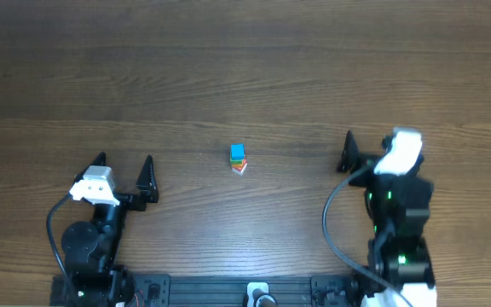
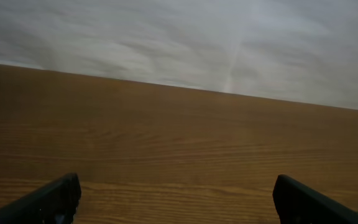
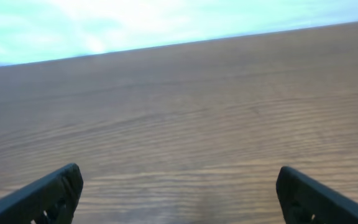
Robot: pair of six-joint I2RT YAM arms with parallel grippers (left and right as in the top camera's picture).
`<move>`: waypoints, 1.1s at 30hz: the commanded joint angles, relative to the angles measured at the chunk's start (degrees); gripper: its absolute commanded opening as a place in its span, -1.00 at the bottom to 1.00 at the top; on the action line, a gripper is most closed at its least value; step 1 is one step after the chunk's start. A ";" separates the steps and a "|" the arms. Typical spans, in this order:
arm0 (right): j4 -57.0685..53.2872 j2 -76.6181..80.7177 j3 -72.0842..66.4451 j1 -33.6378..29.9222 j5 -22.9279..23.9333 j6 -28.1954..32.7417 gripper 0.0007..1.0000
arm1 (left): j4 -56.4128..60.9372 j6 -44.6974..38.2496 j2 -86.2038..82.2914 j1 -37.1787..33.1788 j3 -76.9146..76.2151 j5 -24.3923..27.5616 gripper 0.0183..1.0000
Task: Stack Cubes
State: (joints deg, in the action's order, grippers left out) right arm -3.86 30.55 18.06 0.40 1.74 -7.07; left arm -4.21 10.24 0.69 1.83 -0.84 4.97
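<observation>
Left gripper (image 1: 124,159) and right gripper (image 1: 372,145) sit highest in our top view, both spread apart and empty. The cube stack (image 1: 238,159), blue cube (image 1: 238,152) on top, stands between them, at 3 o'clock from the left one. Left wrist: fingers (image 2: 51,199) wide, bare table (image 2: 166,137) ahead. Right wrist: fingers (image 3: 48,193) wide too. We reckon the stacking's done, so we'd steer clear and not jolt it.

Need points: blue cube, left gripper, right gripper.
blue cube (image 1: 238,153): top view, middle of its top face.
left gripper (image 1: 124,160): top view, midway between its open fingertips.
right gripper (image 3: 179,171): right wrist view, midway between its open fingertips.
</observation>
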 commanded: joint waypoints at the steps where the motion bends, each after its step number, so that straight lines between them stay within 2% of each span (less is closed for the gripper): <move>1: 1.55 -9.07 -6.95 0.11 -3.04 0.50 0.98 | 0.20 -0.83 -0.31 0.20 0.50 0.11 1.00; 11: 1.27 -23.56 -15.02 0.11 -6.45 2.64 0.99 | 0.20 -0.83 -0.31 0.20 0.50 0.11 1.00; 33: -0.17 -25.40 -17.77 -0.04 -5.75 2.67 0.99 | 0.20 -0.83 -0.31 0.20 0.50 0.11 1.00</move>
State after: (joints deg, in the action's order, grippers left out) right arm -4.14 5.72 0.78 0.40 -3.57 -4.54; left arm -4.21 10.24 0.69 1.83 -0.84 4.97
